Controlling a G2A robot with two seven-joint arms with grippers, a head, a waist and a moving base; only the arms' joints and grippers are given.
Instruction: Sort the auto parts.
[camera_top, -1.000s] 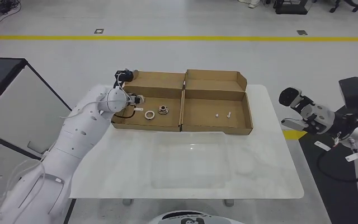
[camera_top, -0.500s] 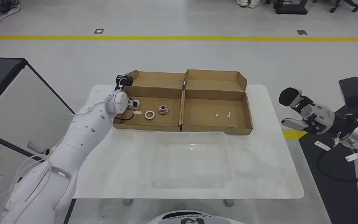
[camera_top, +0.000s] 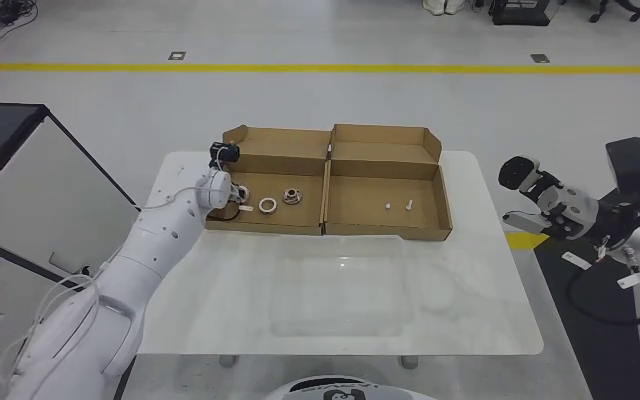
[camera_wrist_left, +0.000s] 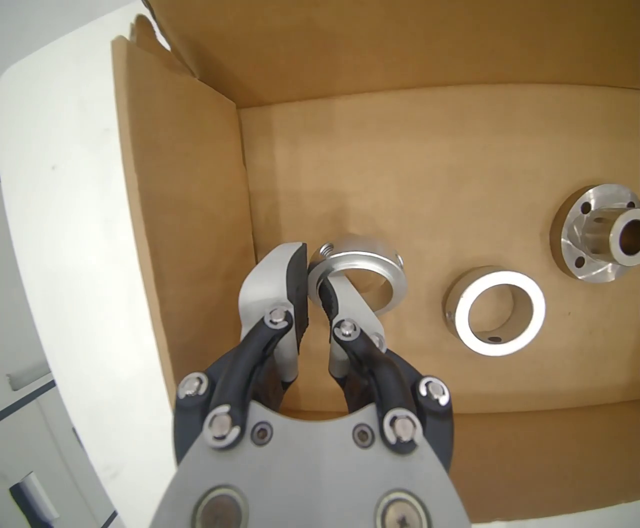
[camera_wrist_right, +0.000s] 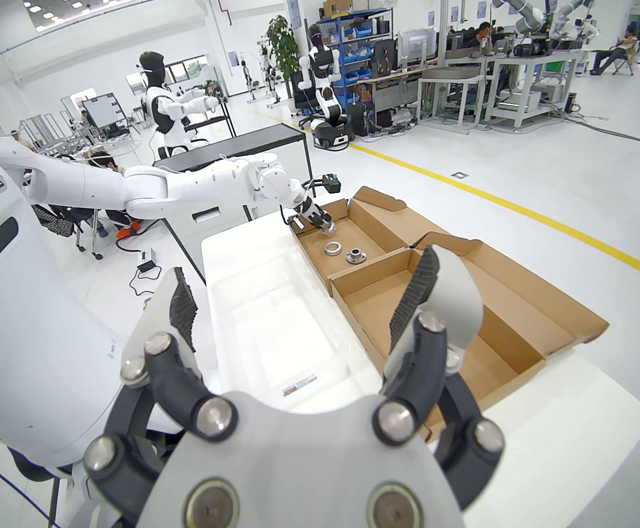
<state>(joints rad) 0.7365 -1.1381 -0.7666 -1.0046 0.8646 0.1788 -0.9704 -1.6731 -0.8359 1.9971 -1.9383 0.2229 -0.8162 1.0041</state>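
Observation:
Two open cardboard boxes stand side by side at the back of the table. In the left box lie a metal ring and a flanged hub. My left gripper is near that box's left wall, shut on the rim of a second metal ring, which is tilted just above the box floor. The right box holds two small white parts. My right gripper hangs open off the table's right edge, with nothing between its fingers.
A clear plastic tray sits in the middle of the white table, in front of the boxes. The boxes' upright flaps rise along their far side. A dark cabinet stands to the left of the table.
The left wrist has shifted a little toward the table's near side and lower into the left box. The right arm has kept still.

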